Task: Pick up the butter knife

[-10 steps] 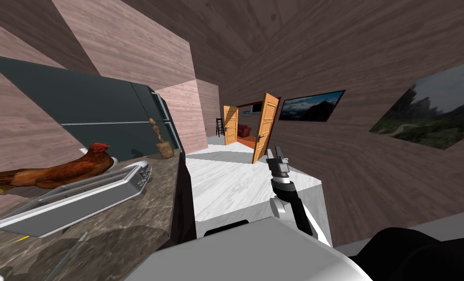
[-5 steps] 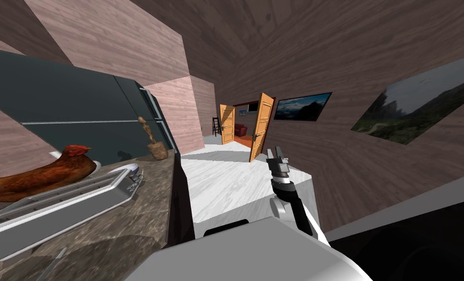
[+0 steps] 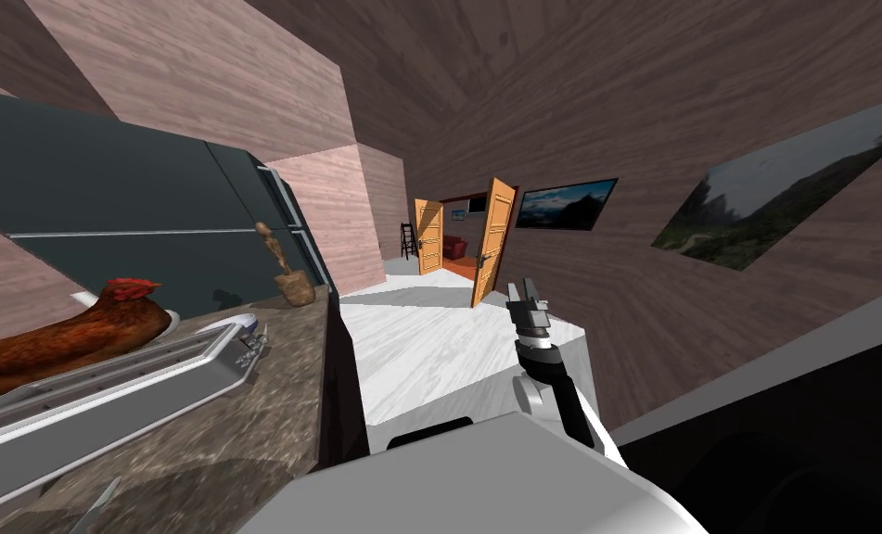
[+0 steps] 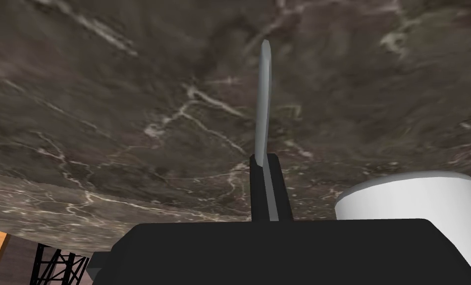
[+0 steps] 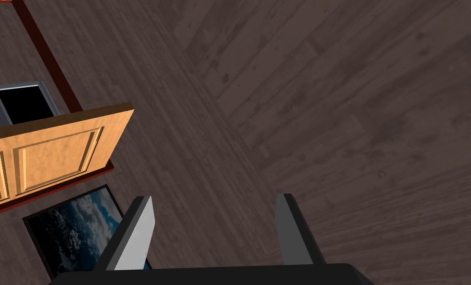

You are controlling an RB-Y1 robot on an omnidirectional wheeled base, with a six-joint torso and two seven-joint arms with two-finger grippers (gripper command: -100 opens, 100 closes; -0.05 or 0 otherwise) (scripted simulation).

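The butter knife point(image 4: 264, 99) is a thin grey blade seen edge-on, rising from between my left gripper's point(image 4: 265, 170) fingers over the dark marbled countertop point(image 4: 130, 99). The left gripper is shut on it, its two dark fingers pressed together around the blade's lower end. In the head view a slim grey piece of the knife point(image 3: 95, 503) shows at the counter's near corner. My right gripper point(image 3: 522, 295) is held up over the white floor, away from the counter; in the right wrist view its fingers point(image 5: 140, 232) stand open with nothing between them.
A long grey toaster-like appliance point(image 3: 105, 389) lies on the countertop point(image 3: 244, 417), with a brown chicken point(image 3: 68, 334) behind it and a wooden statuette point(image 3: 286, 273) at the far end. A white cylinder point(image 4: 417, 198) stands beside the left gripper. Orange doors point(image 3: 494, 241) stand open across the floor.
My head view has swung, so the counter's things have slid left and the wall pictures have shifted. The left gripper has gone from open to shut. The right arm has stayed put.
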